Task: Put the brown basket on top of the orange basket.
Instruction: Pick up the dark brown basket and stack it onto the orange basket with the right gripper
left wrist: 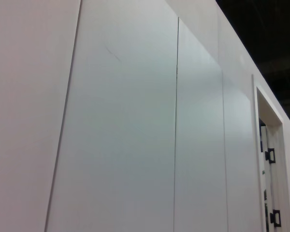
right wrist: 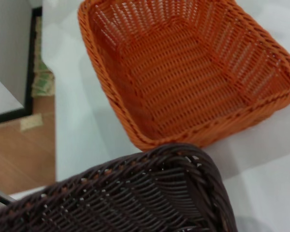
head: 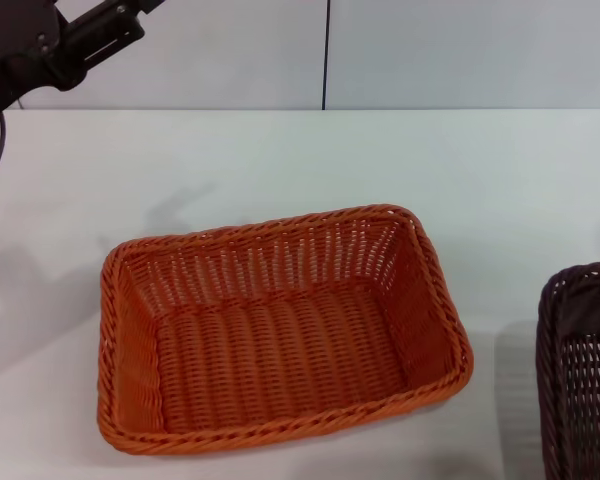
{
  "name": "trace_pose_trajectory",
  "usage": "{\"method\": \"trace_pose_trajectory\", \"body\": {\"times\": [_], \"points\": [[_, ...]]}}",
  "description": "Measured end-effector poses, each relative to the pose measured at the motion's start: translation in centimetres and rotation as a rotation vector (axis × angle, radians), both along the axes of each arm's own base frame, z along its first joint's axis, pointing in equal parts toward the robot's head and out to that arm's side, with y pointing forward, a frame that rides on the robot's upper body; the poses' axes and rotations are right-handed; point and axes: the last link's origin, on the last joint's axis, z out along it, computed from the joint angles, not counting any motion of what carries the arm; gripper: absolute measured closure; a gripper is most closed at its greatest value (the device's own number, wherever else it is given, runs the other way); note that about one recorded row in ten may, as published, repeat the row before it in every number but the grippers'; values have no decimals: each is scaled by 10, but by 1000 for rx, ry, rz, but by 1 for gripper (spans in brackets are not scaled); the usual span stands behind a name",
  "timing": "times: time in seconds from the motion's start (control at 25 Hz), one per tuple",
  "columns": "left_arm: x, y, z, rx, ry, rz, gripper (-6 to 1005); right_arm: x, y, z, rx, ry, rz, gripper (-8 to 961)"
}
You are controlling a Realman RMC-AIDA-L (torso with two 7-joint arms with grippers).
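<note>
Head view: sitting mid-table (head: 280, 150), orange basket (head: 280, 330); edging in at right, brown basket (head: 583, 370); hanging raised at left, left arm (head: 60, 45). Grip on either side: cannot tell.

The orange basket (head: 280, 340) is woven wicker-style strand with a faint plastic sheen and a braided, ribbed rim. The brown basket (right wrist: 135, 198) has the same weave, slightly glossy. The white desk (head: 280, 160) looks smooth and matt.
</note>
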Motion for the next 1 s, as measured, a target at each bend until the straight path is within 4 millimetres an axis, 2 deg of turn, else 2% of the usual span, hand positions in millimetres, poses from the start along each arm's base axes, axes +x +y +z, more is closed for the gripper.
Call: {"method": "trace_pose_trajectory", "body": {"times": [0.4, 0.64, 1.0], "points": [[-7, -1, 6, 31, -10, 25, 171, -2, -10, 6, -36, 93, -60, 779], [-16, 0, 4, 42, -23, 55, 171, -10, -13, 5, -49, 211, -74, 779], [-18, 3, 0, 34, -23, 59, 171, -22, -13, 0, -32, 358, -110, 780]]}}
